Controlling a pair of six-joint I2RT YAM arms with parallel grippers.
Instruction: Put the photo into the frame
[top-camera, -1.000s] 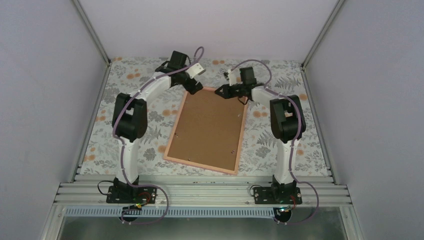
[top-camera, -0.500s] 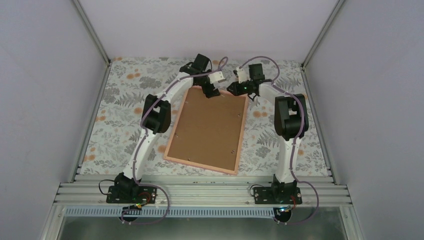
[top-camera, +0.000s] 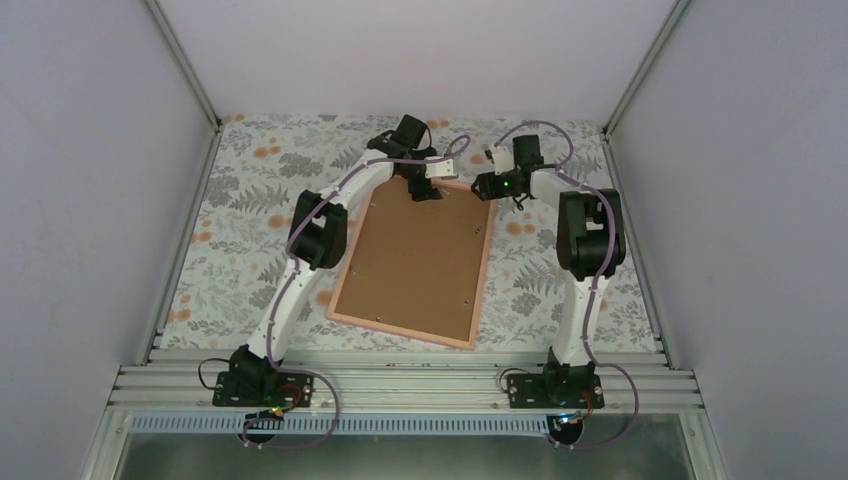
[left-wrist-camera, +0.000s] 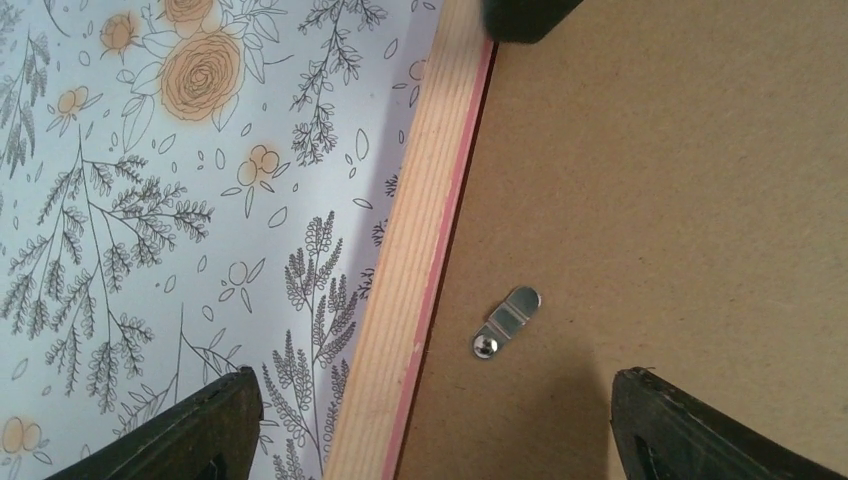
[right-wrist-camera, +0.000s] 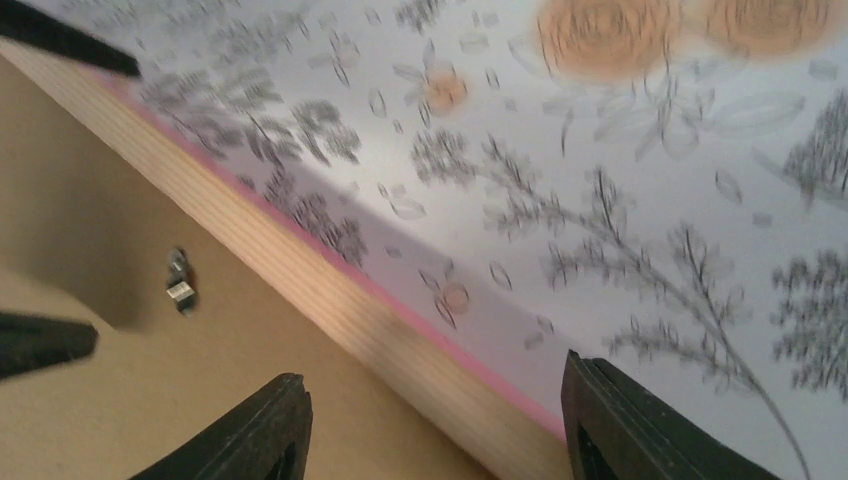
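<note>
One frame (top-camera: 400, 332) found lying flat on floral desk (top-camera: 250, 200), face down, brown backing board (top-camera: 415, 260) uppermost. Found left tool (top-camera: 425, 190) at far edge, fingers spread wide, gripping nothing: one finger above desk, other above backing, wooden rail between. Spotted metal clip (left-wrist-camera: 505, 322) screwed to backing just inside rail. Found right tool (top-camera: 487, 185) near far right corner, likewise parted and empty, astride rail. Wrist view blurred there; perhaps second clip (right-wrist-camera: 180, 285) on backing.
</note>
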